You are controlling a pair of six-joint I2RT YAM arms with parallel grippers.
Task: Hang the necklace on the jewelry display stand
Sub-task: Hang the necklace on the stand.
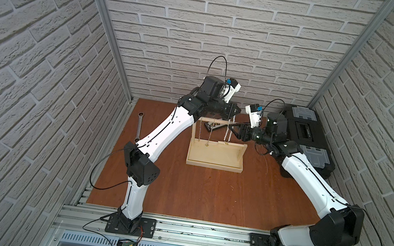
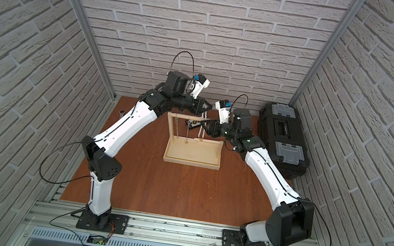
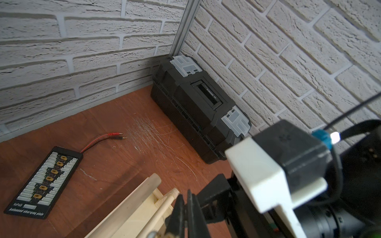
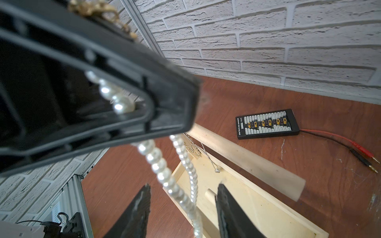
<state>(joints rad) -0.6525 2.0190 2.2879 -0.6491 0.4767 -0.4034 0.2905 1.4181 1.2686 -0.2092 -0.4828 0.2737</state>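
Observation:
In both top views the pale wooden jewelry display stand (image 1: 213, 166) (image 2: 190, 164) sits at mid-table, its dowel bar (image 1: 213, 121) carrying two thin chains (image 1: 200, 129). My left gripper (image 1: 236, 111) (image 2: 210, 106) (image 3: 186, 198) hovers above the bar's right end, shut on the top of a white pearl necklace (image 1: 228, 131) (image 2: 201, 127) (image 4: 160, 164). The necklace hangs down in two strands beside the bar end. My right gripper (image 1: 229, 126) (image 4: 184, 186) is open, level with the strands, which pass between its fingers without being pinched.
A black toolbox (image 1: 305, 135) (image 3: 198, 103) stands against the right wall. A black charging board (image 3: 45, 181) (image 4: 268, 124) with red and black leads (image 3: 103, 139) lies behind the stand. A wrench (image 1: 140, 126) rests at the table's left.

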